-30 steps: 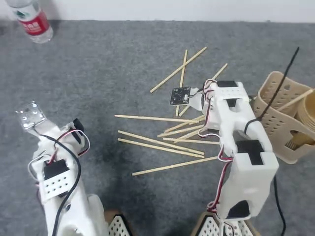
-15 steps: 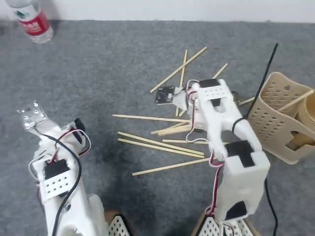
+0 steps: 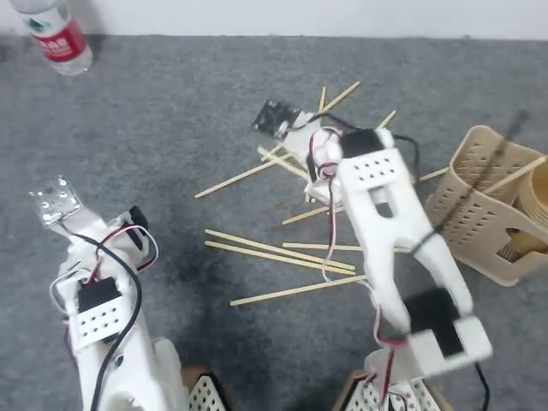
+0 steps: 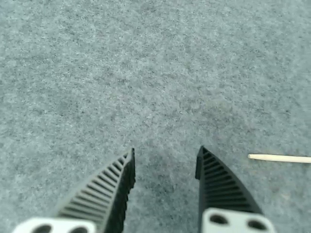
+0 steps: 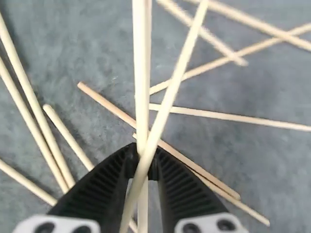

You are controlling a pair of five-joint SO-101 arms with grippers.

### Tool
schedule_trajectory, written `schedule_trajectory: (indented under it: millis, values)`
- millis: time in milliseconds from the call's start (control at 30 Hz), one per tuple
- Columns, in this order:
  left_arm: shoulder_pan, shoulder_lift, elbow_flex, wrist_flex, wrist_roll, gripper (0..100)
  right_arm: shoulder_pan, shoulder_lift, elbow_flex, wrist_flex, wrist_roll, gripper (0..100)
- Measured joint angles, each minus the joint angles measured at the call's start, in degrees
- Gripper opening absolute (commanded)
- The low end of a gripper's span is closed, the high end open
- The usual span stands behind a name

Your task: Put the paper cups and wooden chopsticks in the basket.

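Observation:
My right gripper (image 5: 143, 156) is shut on a few wooden chopsticks (image 5: 142, 73), which stick out past its tips and cross each other. In the high view, the right gripper (image 3: 310, 161) hangs over the far part of the scattered pile, and the held chopsticks (image 3: 240, 178) point left. More loose chopsticks (image 3: 278, 250) lie on the grey carpet in front of it. The beige basket (image 3: 467, 214) stands at the right with paper cups (image 3: 538, 199) and one chopstick (image 3: 516, 174) in it. My left gripper (image 4: 165, 160) is open above bare carpet, a chopstick tip (image 4: 279, 158) off to one side.
A water bottle (image 3: 56, 34) lies at the far left corner of the carpet. The left arm (image 3: 98, 300) stays at the near left edge. Open carpet stretches between the left arm and the pile.
The right arm has swung away from the basket toward the far left, carrying the gripped chopsticks with it; they now point left. The left arm has not moved.

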Motion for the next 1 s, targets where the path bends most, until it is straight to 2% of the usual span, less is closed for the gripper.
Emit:
schedule_trajectory:
  millis: [267,433,733,900,1000]
  values:
    - [0.00,0.00,0.26,0.00,0.00,20,-0.09,-18.99,0.00,7.56,-8.18,0.7]
    - [0.00,0.00,0.44,0.00,0.00,20,0.97,-30.51,0.00,8.09,-12.31,0.7]
    - [0.00,0.00,0.44,0.00,0.00,20,5.36,-36.31,0.00,4.66,-18.20,0.7]
    - [0.00,0.00,0.44,0.00,0.00,20,4.04,-38.59,2.81,-0.18,-20.66,0.7]
    - [0.00,0.00,0.44,0.00,0.00,20,7.30,-41.76,5.01,-4.66,-21.63,0.7]
